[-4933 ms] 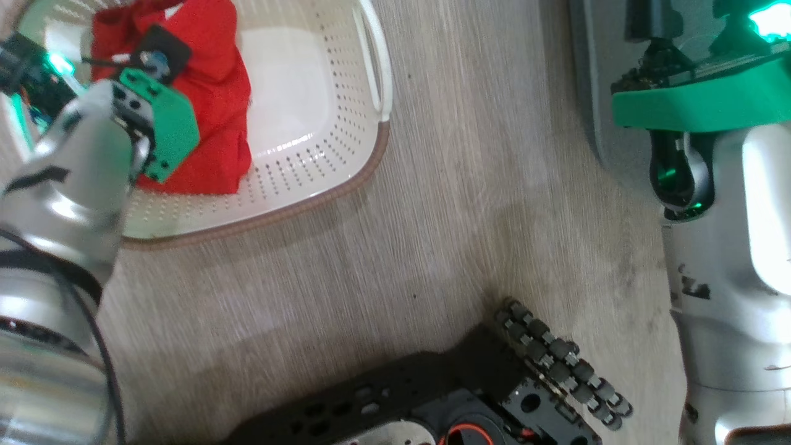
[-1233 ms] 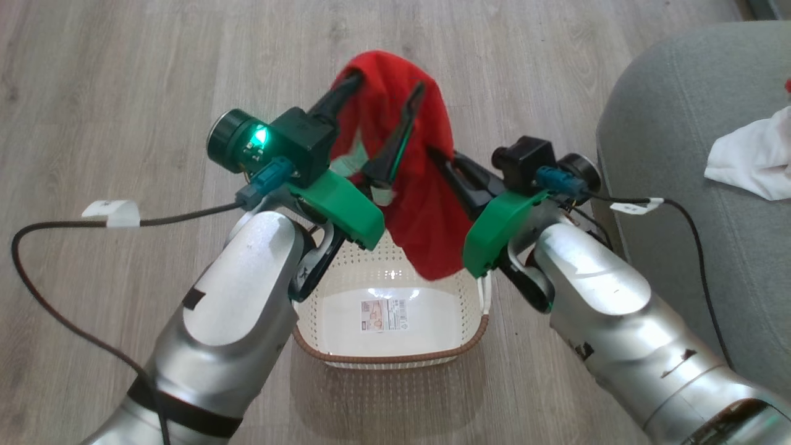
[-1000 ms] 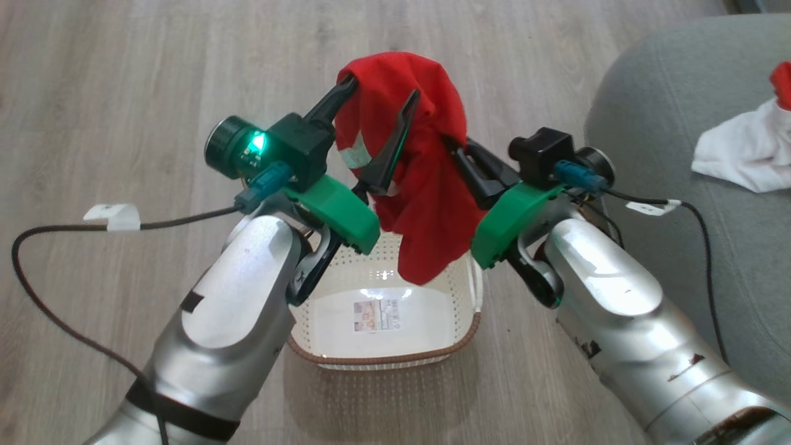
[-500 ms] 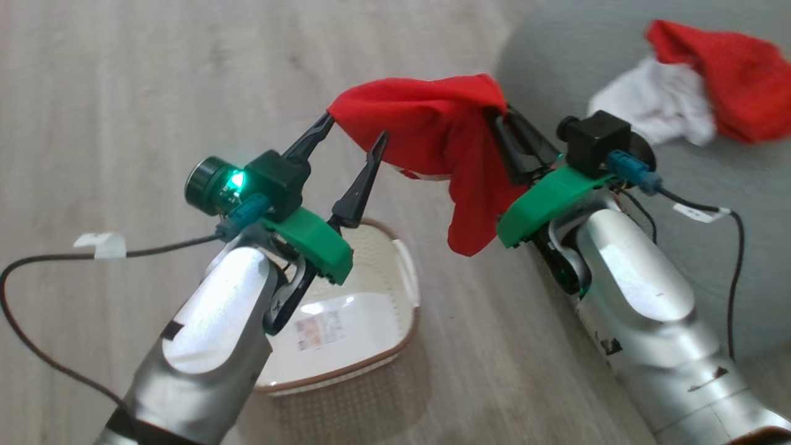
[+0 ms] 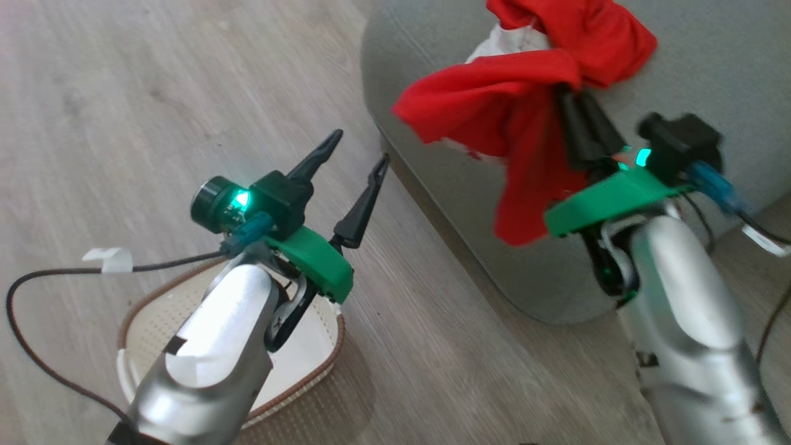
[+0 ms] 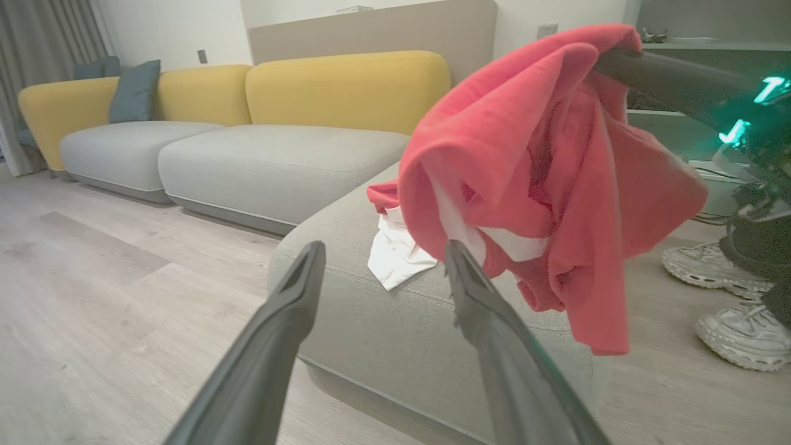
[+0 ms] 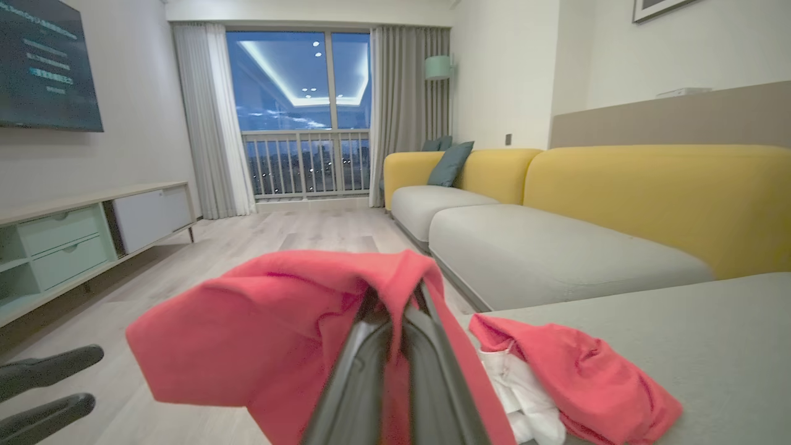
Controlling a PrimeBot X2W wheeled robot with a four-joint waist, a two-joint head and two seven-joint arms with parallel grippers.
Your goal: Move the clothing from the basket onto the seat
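While my right gripper (image 5: 571, 102) is clenched on a red garment (image 5: 488, 105) hanging over the edge of the seat (image 5: 445, 204), I see my left gripper (image 5: 360, 146) spread empty near the basket (image 5: 321, 364).

I see one red garment (image 5: 494, 105) hanging bunched above the edge of the grey-green seat (image 5: 710, 62); a red-and-white garment (image 5: 593, 31) lies crumpled on it. The cream basket (image 5: 145, 324) sits on the floor (image 5: 154, 93).

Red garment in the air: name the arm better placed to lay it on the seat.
Right. The right gripper is shut on the red garment above the seat; the left gripper hangs open and empty over the floor.
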